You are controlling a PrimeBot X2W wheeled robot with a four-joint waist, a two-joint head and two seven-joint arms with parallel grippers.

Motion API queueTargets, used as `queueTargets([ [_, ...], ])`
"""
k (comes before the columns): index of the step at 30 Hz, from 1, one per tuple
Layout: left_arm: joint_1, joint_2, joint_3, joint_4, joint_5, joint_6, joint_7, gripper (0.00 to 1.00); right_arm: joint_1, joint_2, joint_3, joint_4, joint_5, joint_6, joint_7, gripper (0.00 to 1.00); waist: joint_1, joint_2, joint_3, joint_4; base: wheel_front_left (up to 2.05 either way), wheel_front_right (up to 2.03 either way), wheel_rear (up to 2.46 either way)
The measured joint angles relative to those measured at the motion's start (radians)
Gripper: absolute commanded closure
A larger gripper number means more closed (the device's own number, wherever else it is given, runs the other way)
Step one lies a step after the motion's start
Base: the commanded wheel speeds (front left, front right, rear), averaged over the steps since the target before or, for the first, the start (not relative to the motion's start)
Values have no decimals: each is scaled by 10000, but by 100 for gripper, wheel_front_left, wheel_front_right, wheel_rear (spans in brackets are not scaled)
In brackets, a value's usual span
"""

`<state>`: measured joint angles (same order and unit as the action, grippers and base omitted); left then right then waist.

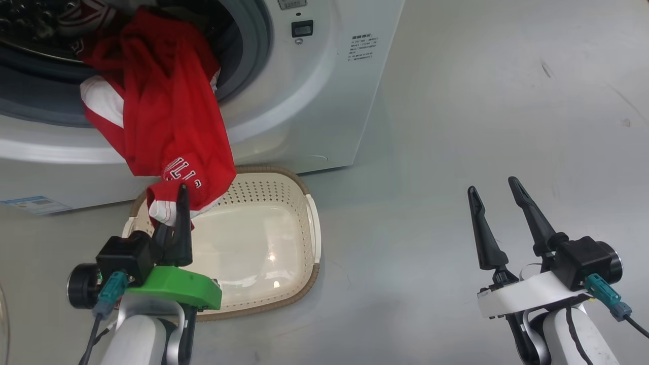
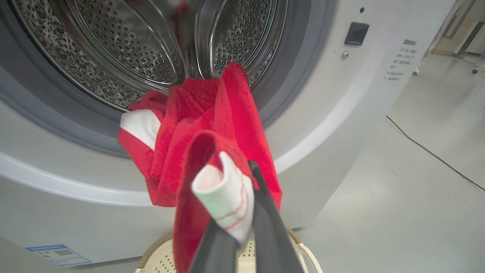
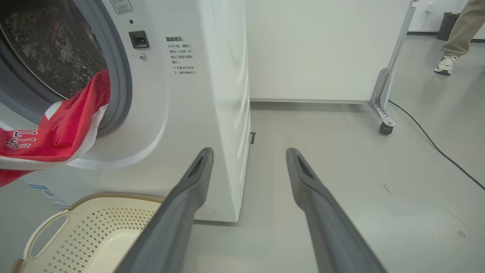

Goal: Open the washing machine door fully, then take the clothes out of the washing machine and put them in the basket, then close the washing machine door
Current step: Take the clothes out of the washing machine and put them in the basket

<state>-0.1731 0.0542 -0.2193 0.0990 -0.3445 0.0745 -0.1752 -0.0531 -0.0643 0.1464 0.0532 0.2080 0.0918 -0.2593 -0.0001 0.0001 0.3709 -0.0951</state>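
The washing machine (image 1: 314, 101) stands with its drum (image 2: 125, 49) exposed; its door is out of view. Red and white clothes (image 1: 162, 116) hang from the drum over the grey gasket, down toward the cream basket (image 1: 310, 213) on the floor in front. My left gripper (image 1: 180, 195) is above the basket's far left part, shut on the white-edged lower hem of the red jersey (image 2: 223, 197). Another red and white striped piece (image 1: 83, 15) lies inside the drum. My right gripper (image 1: 492, 184) is open and holds nothing, off to the right over bare floor, clear of machine and basket (image 3: 75, 235).
A white partition on a caster (image 3: 384, 125) stands behind the machine's right side. A black cable (image 3: 435, 148) runs across the grey floor. A person's leg and shoe (image 3: 447, 62) are at the far right. Open floor lies right of the basket.
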Motion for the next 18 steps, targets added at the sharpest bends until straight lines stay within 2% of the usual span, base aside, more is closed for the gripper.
queueTargets([
  [9,-160,-8,96,1384,-192,2,341,100,-128,17,25,-184,8,29,0,0,0,0,605,-258,0,0,0],
  [18,-1605,6,589,2817,-353,10,282,100,-557,52,104,-397,136,36,0,0,0,0,1423,-678,0,0,0],
])
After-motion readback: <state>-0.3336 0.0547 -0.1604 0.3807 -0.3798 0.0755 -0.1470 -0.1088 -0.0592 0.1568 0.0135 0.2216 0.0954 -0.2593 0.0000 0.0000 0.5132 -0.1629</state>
